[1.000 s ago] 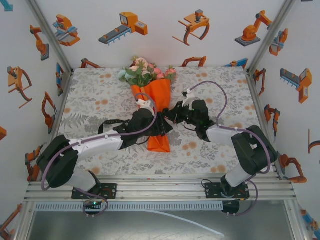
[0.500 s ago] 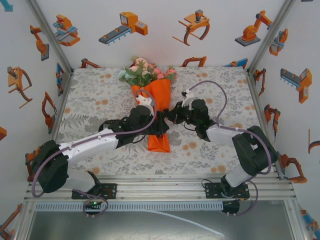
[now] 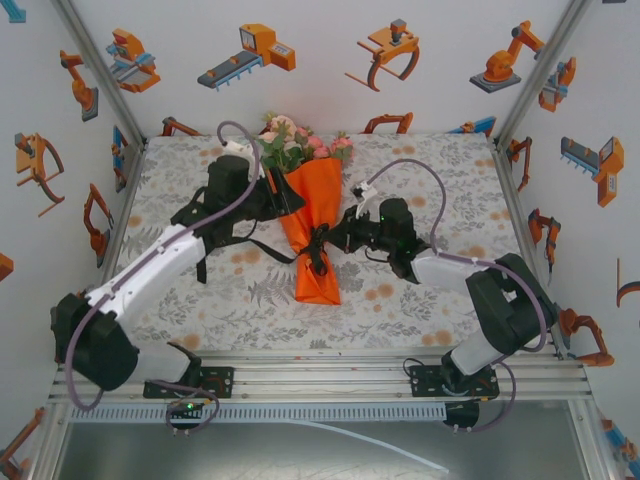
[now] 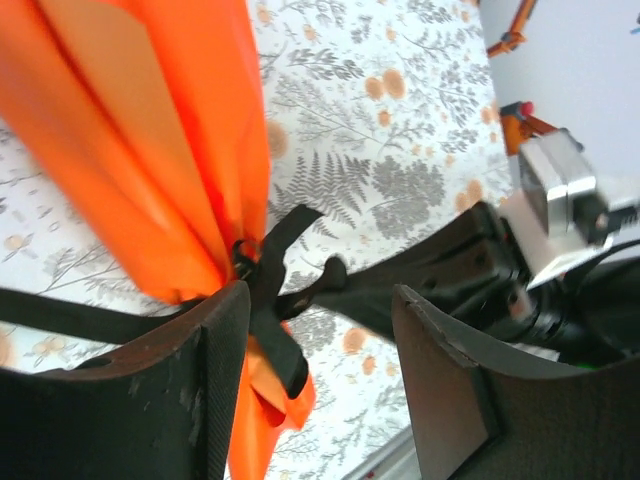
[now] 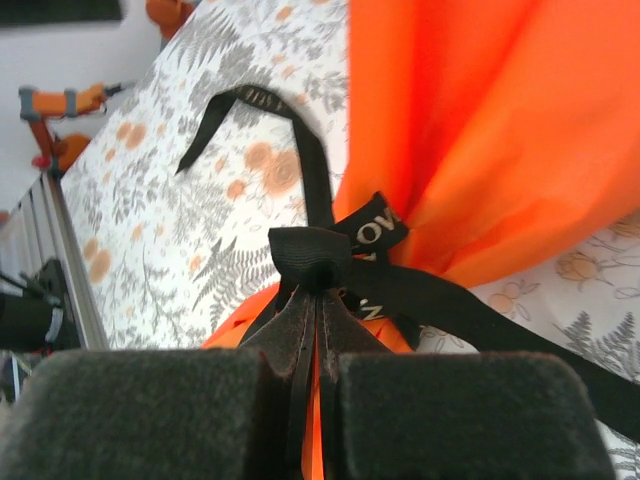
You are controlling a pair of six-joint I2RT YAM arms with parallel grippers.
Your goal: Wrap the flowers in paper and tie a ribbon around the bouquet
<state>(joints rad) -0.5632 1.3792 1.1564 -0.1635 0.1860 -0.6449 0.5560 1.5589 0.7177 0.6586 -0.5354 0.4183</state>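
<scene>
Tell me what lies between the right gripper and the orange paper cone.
The narrow black ribbon, pinched by the right gripper and looped around the orange cone, per the right wrist view.

A fern-and-blossom printed cloth [image 3: 380, 300] covers the middle of the frame; white walls [image 3: 320, 100] above carry orange cartoon stickers [image 3: 250, 48] (robot arms, mostly); an aluminium rail [image 3: 330, 372] crosses the bottom.
</scene>
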